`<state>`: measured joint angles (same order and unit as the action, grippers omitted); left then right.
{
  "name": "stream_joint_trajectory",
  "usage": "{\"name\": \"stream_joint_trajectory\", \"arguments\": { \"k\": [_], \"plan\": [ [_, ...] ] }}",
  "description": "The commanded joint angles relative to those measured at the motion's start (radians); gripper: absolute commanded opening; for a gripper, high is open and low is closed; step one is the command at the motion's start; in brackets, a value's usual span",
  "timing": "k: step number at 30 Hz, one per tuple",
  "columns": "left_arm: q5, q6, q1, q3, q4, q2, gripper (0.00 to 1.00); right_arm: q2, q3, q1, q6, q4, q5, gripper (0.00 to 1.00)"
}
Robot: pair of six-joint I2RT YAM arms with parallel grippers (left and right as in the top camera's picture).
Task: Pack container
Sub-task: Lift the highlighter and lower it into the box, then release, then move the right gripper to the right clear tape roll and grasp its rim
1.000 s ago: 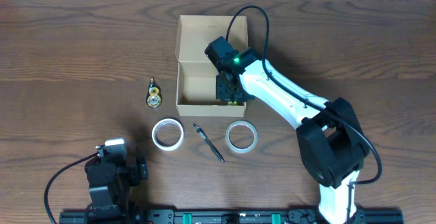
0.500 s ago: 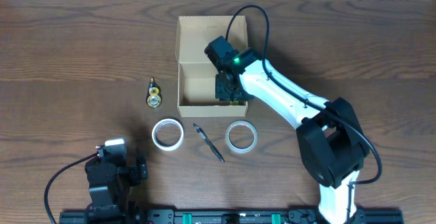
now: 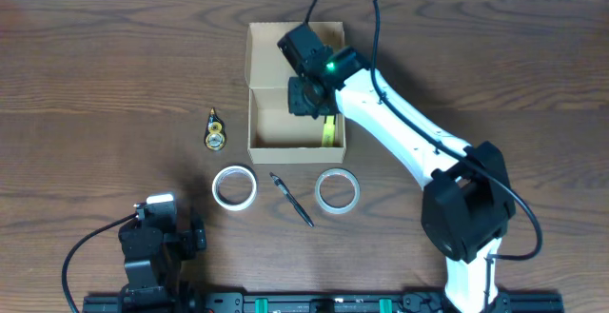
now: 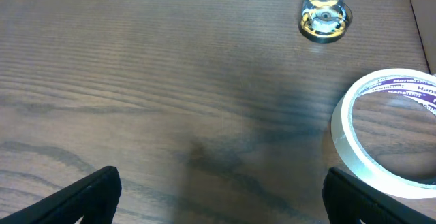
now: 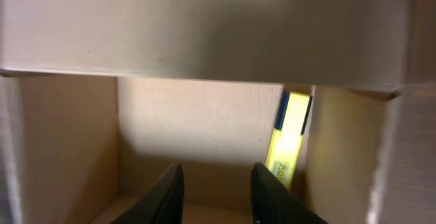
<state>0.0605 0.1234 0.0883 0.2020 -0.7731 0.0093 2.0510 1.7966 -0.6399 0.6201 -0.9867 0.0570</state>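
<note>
A: Quick, left to right. What's at the lower left of the overhead?

B: The left gripper (image 4: 221, 195). Fingers spread wide, nothing in them. It's low on the table (image 3: 114, 85), well apart from the box.

A: Loose stuff?

B: A correction-tape dispenser (image 3: 216, 131) left of centre, then the left tape roll (image 3: 233, 187) below it. After that the pen (image 3: 291, 200) and the right tape roll (image 3: 337, 190). All of it is outside, the dispenser left of the box, the rest just below the box's near wall.

A: And the container?

B: The container (image 3: 271, 118) is upper centre, flap open toward the top of the frame. One yellow marker (image 5: 289, 142) is inside, along the right wall, long axis running up-down in the overhead.

A: Right gripper?

B: The right gripper (image 5: 216, 195) is over the box's upper half, looking in. Fingers are parted with a gap and nothing is between them — not touching the marker, which sits off to their right.

A: So what does the next pick turn on?

B: My guess is the pen or the right roll. Both lie toward the bottom of the frame from those fingers, across the near wall. The pen's long axis slants upper left to lower right, so the wrist would need to turn across it. The right arm looks nearer those two — the left arm is nearer the left roll.
</note>
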Motion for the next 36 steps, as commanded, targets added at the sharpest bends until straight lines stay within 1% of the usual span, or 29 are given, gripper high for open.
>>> {"name": "stream_joint_trajectory", "arguments": {
  "k": [1, 3, 5, 8, 10, 16, 18, 19, 23, 29, 32, 34, 36],
  "plan": [
    [0.021, -0.019, -0.004, -0.024, -0.027, -0.006, 0.95, 0.002, 0.073, -0.01, -0.025, -0.066, 0.056, 0.32],
    [0.021, -0.019, -0.004, -0.024, -0.027, -0.006, 0.96, -0.008, 0.126, -0.01, -0.035, -0.171, 0.07, 0.34],
    [0.021, -0.019, -0.004, -0.024, -0.027, -0.006, 0.96, -0.041, 0.138, -0.01, -0.035, -0.248, 0.071, 0.35],
    [0.021, -0.019, -0.004, -0.024, -0.027, -0.006, 0.95, -0.124, 0.138, -0.01, -0.033, -0.342, 0.091, 0.34],
    [0.021, -0.019, -0.004, -0.024, -0.027, -0.006, 0.95, -0.195, 0.138, -0.01, -0.027, -0.396, 0.108, 0.36],
    [0.021, -0.019, -0.004, -0.024, -0.027, -0.006, 0.95, -0.315, 0.113, -0.01, 0.083, -0.578, 0.156, 0.38],
    [0.021, -0.019, -0.004, -0.024, -0.027, -0.006, 0.95, -0.337, 0.07, -0.01, 0.119, -0.601, 0.156, 0.38],
    [0.021, -0.019, -0.004, -0.024, -0.027, -0.006, 0.95, -0.355, 0.02, -0.01, 0.148, -0.602, 0.156, 0.38],
    [0.021, -0.019, -0.004, -0.024, -0.027, -0.006, 0.95, -0.448, -0.243, -0.01, 0.276, -0.547, 0.127, 0.41],
    [0.021, -0.019, -0.004, -0.024, -0.027, -0.006, 0.95, -0.612, -0.669, -0.01, 0.389, -0.245, -0.08, 0.41],
    [0.021, -0.019, -0.004, -0.024, -0.027, -0.006, 0.95, -0.623, -0.765, -0.01, 0.424, -0.177, -0.116, 0.41],
    [0.021, -0.019, -0.004, -0.024, -0.027, -0.006, 0.95, -0.622, -0.837, -0.01, 0.431, -0.098, -0.136, 0.43],
    [0.021, -0.019, -0.004, -0.024, -0.027, -0.006, 0.96, -0.62, -0.894, -0.01, 0.465, -0.018, -0.145, 0.48]
  ]
}}
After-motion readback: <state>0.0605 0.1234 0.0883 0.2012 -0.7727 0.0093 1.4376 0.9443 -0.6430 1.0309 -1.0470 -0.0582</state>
